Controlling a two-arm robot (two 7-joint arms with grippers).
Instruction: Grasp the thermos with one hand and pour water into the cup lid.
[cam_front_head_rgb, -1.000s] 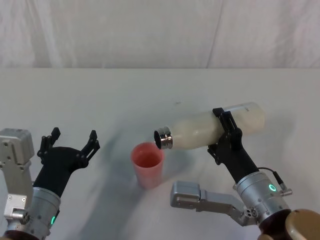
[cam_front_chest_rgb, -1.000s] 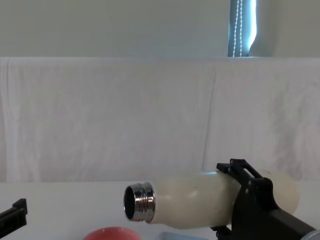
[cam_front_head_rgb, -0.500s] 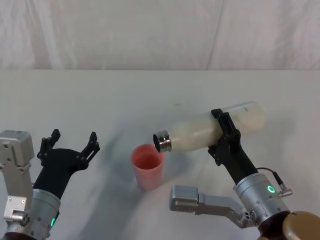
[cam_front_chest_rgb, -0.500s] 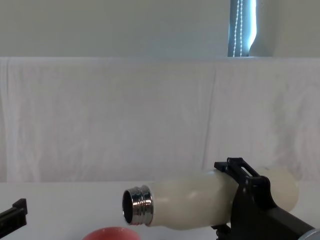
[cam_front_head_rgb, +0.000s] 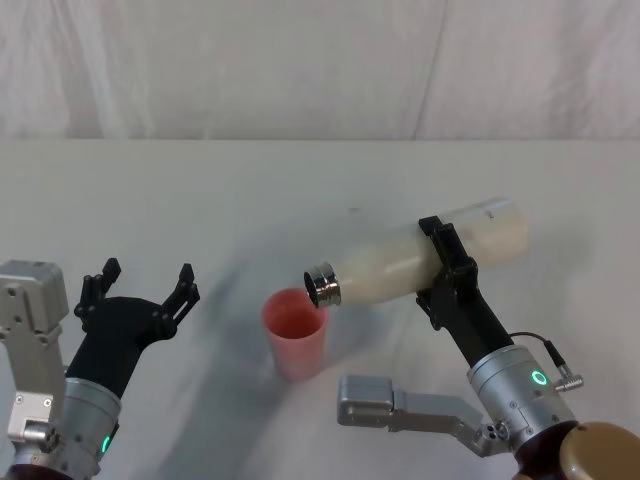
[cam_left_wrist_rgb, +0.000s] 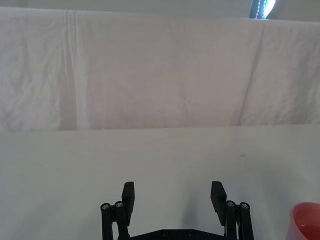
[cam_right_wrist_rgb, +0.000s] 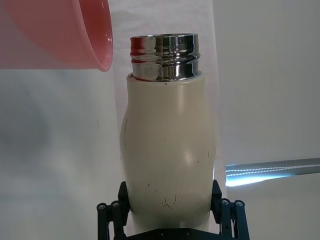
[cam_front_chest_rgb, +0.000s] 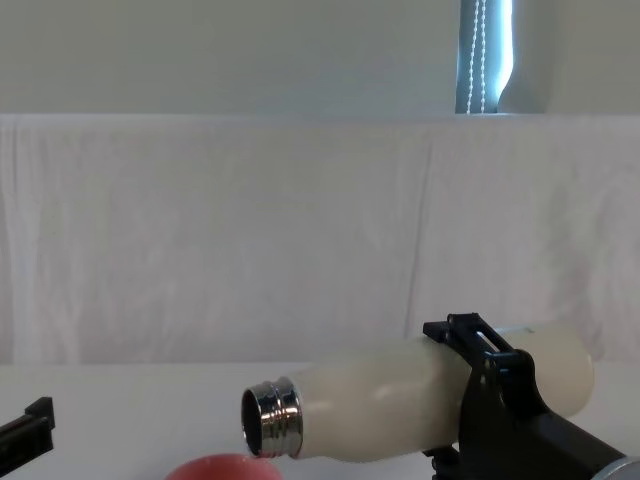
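Over white table (cam_front_head_rgb: 300, 190), right gripper (cam_front_head_rgb: 448, 262) tips thermos (cam_front_head_rgb: 400, 262) above cup lid (cam_front_head_rgb: 295, 330).

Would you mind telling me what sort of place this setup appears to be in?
Probably a lab or test bench: a plain white table, white cloth hung behind it, and the right hand tipping a bottle over a pink cup.

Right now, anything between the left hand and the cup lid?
Nothing: in the head view, bare table separates the open left hand from the cup lid. The right hand tilts the thermos over it.
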